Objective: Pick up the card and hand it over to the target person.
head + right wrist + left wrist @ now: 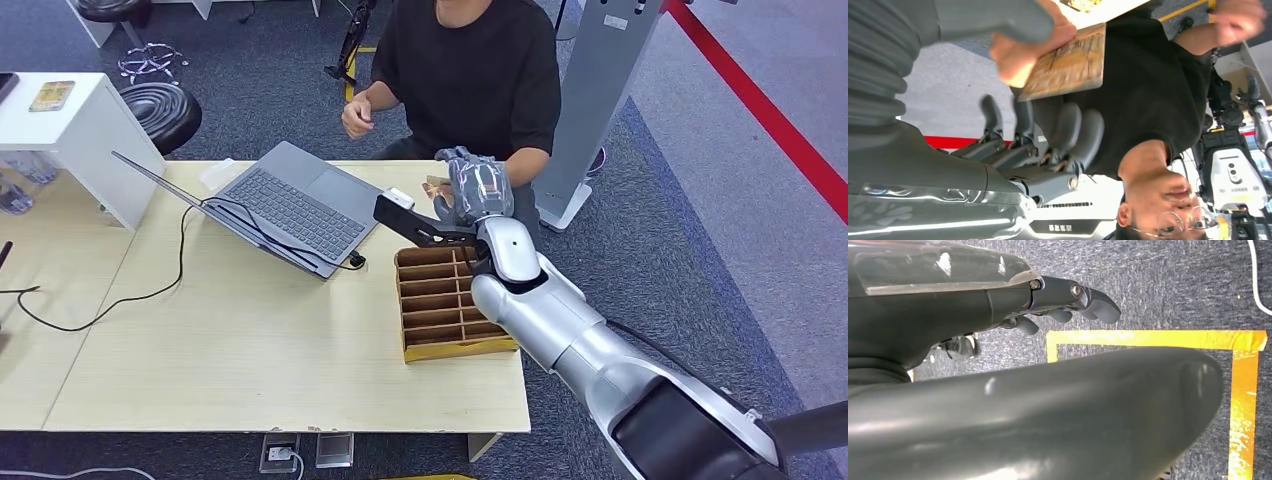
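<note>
The card, tan with a printed wood-like face, sits between my right hand's thumb and fingers. A person's fingers grip its edge under my thumb. My fingers are spread, with a gap to the card. In the head view my right hand is stretched over the table's far edge in front of the seated person in a black shirt. The card peeks out beside that hand. My left hand hangs over the carpet and holds nothing.
A wooden slotted box lies on the table under my right forearm. An open laptop with a black cable sits to its left. A white cabinet, a stool and a grey stand surround the table.
</note>
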